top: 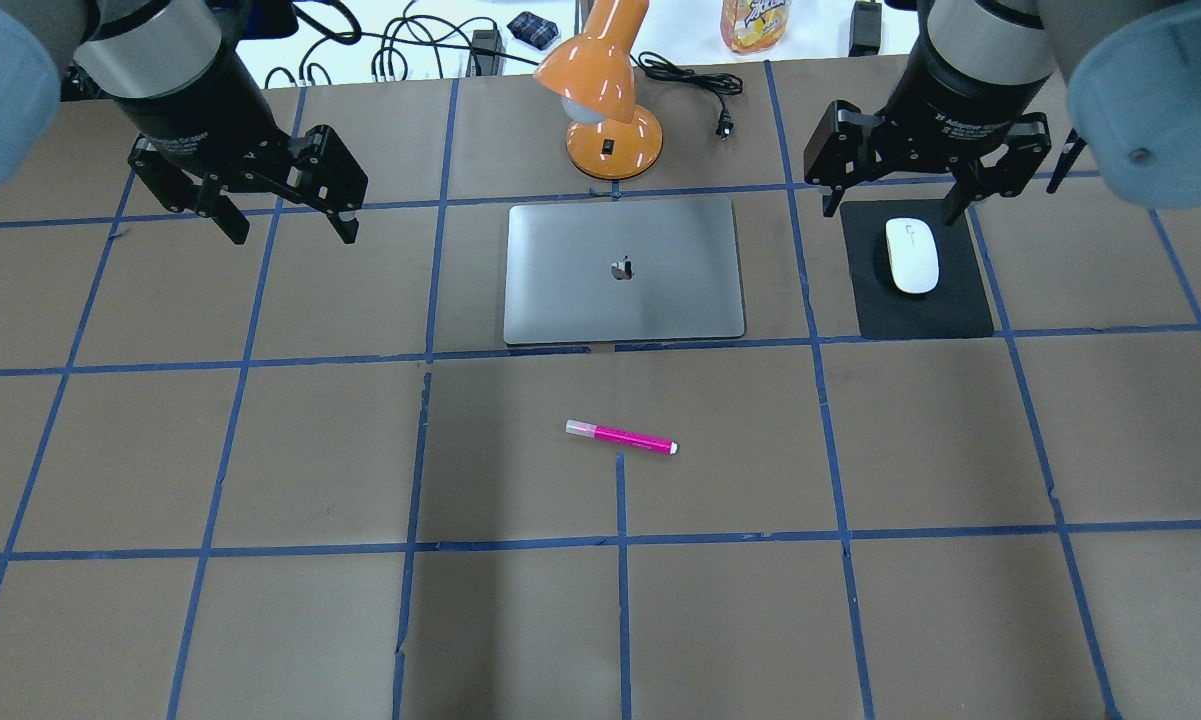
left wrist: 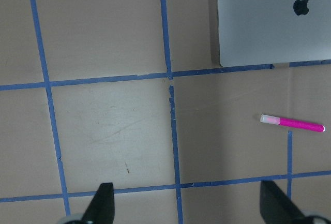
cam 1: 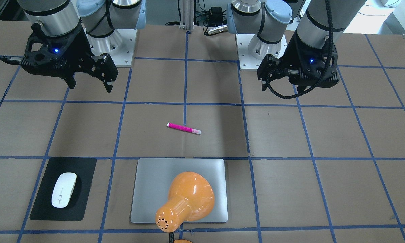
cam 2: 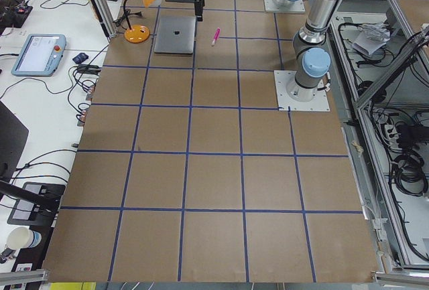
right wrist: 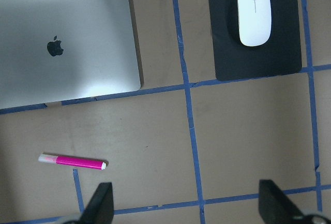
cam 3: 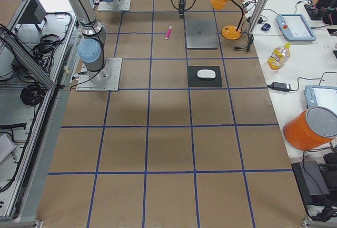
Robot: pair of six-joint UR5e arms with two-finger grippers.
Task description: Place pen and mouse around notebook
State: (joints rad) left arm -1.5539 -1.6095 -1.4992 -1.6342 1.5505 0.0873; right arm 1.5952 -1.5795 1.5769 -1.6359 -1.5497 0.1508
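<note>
The magenta pen (top: 621, 438) lies flat on the brown table, a little on the robot's side of the silver notebook (top: 624, 270). The white mouse (top: 911, 255) sits on a black mat (top: 920, 305) to the right of the notebook. My left gripper (top: 287, 228) hangs open and empty above the table, left of the notebook. My right gripper (top: 893, 208) hangs open and empty above the table, on the robot's side of the mat. The front view shows the pen (cam 1: 184, 128), the mouse (cam 1: 64, 190), the notebook (cam 1: 151, 192), my left gripper (cam 1: 283, 87) and my right gripper (cam 1: 89, 86).
An orange desk lamp (top: 610, 100) stands just beyond the notebook, its shade leaning over the lid, and its cord (top: 695, 85) trails right. Blue tape lines grid the table. A bottle (top: 755, 22) and cables lie on the white bench past the far edge.
</note>
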